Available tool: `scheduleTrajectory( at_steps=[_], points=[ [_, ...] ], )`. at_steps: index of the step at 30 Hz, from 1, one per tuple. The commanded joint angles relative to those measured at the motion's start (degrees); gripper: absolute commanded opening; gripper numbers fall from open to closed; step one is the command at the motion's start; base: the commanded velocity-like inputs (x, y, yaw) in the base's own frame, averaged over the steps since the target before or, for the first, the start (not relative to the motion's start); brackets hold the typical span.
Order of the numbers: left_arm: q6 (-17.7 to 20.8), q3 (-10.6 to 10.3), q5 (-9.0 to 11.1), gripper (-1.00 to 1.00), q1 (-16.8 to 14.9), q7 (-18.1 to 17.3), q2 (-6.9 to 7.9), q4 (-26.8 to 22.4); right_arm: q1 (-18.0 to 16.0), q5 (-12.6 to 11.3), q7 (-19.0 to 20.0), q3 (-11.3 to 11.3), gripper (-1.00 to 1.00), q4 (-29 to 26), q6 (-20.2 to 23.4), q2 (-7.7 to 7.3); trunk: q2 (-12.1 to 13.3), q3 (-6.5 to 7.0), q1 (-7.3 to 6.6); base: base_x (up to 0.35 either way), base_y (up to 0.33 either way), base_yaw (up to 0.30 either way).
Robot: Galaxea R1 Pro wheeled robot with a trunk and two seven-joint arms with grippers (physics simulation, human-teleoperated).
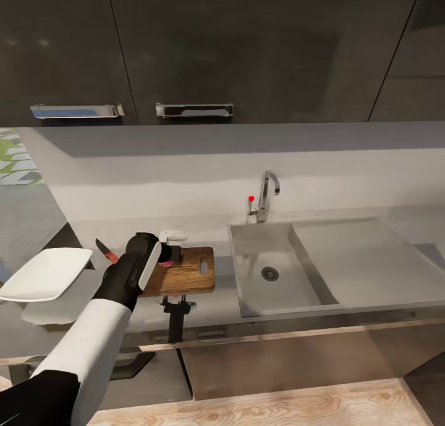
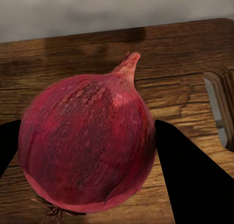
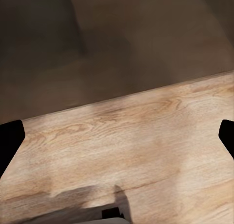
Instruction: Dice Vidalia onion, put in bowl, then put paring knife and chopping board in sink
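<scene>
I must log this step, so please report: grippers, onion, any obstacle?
Left gripper shut on Vidalia onion, over chopping board. Right gripper open, holding nothing, over wooden floor. Paring knife lies left of board.

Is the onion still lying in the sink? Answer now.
No: the Vidalia onion sits between the left gripper fingers over the chopping board.

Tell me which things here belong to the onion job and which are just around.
Job: round pinkish-red onion in left gripper; brown wooden chopping board; red-handled paring knife; white squarish bowl; grey steel sink.
Around: chrome cabinet handles; pale wood floor.
</scene>
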Motion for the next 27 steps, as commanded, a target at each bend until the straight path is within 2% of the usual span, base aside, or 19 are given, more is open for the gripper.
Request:
scheduleTrajectory(
  at_steps=[1, 18, 27],
  points=[
    [0.21, -0.07, 0.29, -1.0, -0.04, 0.28, -0.01, 0.07, 0.02, -0.4, 0.19, -0.07, 1.0, -0.1, -0.1, 0.01, -0.11, -0.11, 0.04, 0.0, 0.0, 0.0],
    [0.35, -0.09, 0.21, -1.0, -0.03, 0.29, -0.15, -0.37, 0.02, -0.47, 0.18, -0.13, 1.0, -0.1, -0.15, -0.02, -0.11, -0.11, 0.04, 0.0, 0.0, 0.0],
    [0.23, -0.15, 0.29, -1.0, -0.04, 0.29, -0.22, 1.73, 0.02, -0.47, 0.18, -0.15, 1.0, -0.1, -0.15, -0.02, -0.11, -0.11, 0.04, 0.0, 0.0, 0.0]
  ],
)
